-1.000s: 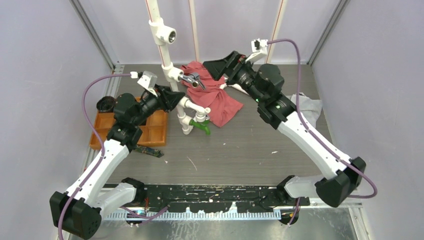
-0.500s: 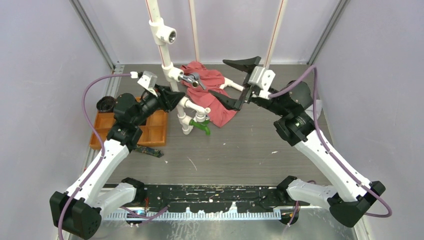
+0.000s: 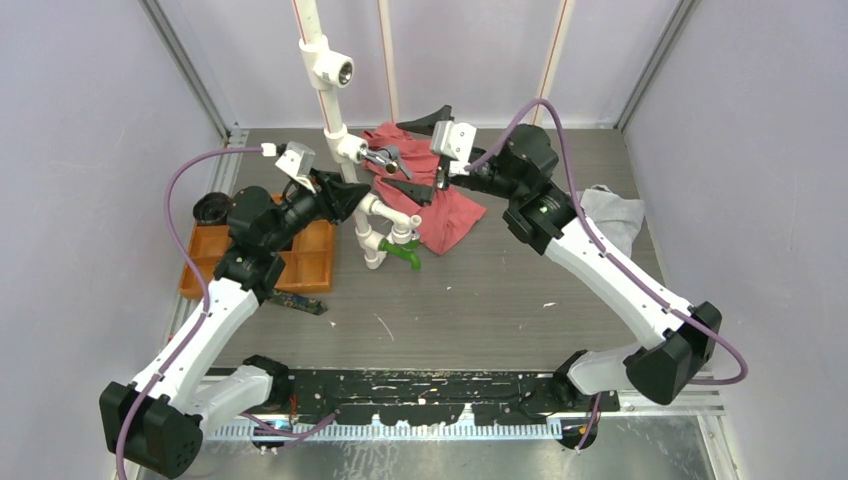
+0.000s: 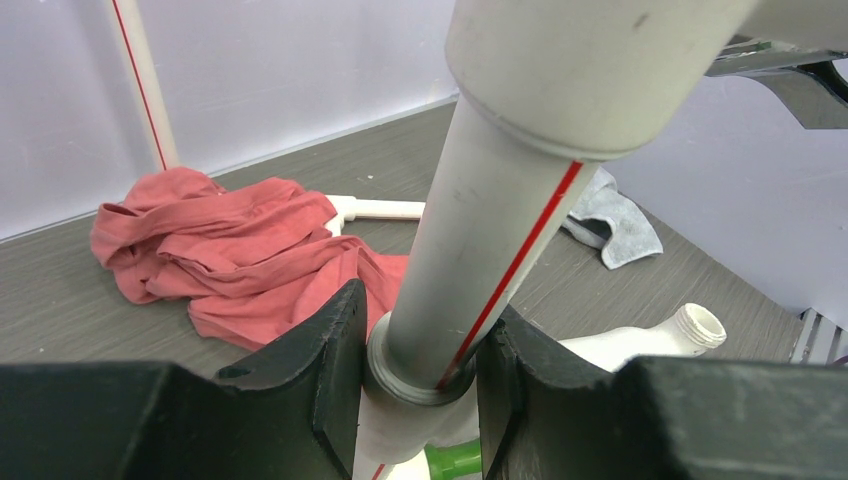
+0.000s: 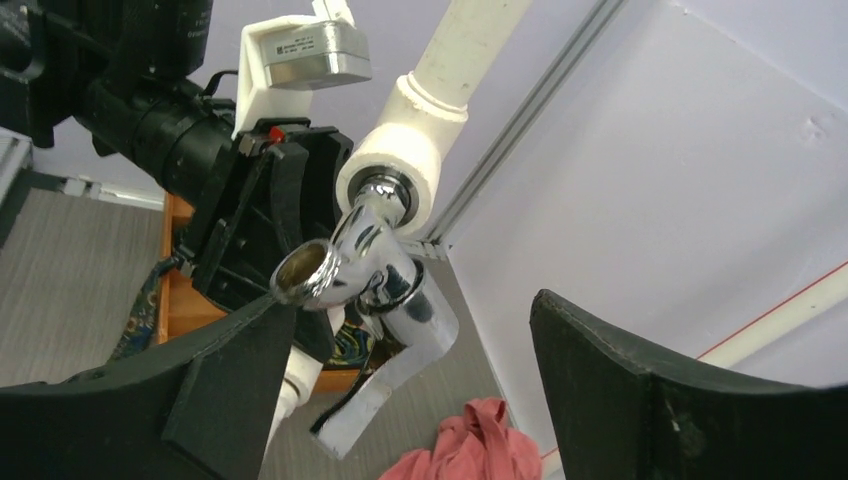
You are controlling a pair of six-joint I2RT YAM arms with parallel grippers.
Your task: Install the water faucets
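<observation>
A silver water faucet (image 3: 385, 158) (image 5: 345, 262) with a lever handle sits in a tee of the upright white pipe (image 3: 345, 145) (image 4: 500, 220). My right gripper (image 3: 416, 156) (image 5: 412, 305) stands open around it, one finger on each side, touching nothing. A green faucet (image 3: 407, 257) (image 4: 455, 460) hangs from the lowest fitting. My left gripper (image 3: 350, 200) (image 4: 420, 370) is shut on the white pipe just above a collar. An open tee (image 3: 337, 71) sits higher up the pipe.
A red cloth (image 3: 440, 195) (image 4: 230, 250) lies behind the pipe, with a loose white pipe piece (image 4: 385, 208) beside it. A grey cloth (image 3: 610, 212) (image 4: 610, 215) lies at the right. An orange tray (image 3: 310, 255) (image 5: 175, 300) and a black ring (image 3: 210, 208) sit at the left.
My right arm has swung in from the back right, and its open gripper now straddles the silver faucet. The left gripper has kept its hold on the pipe.
</observation>
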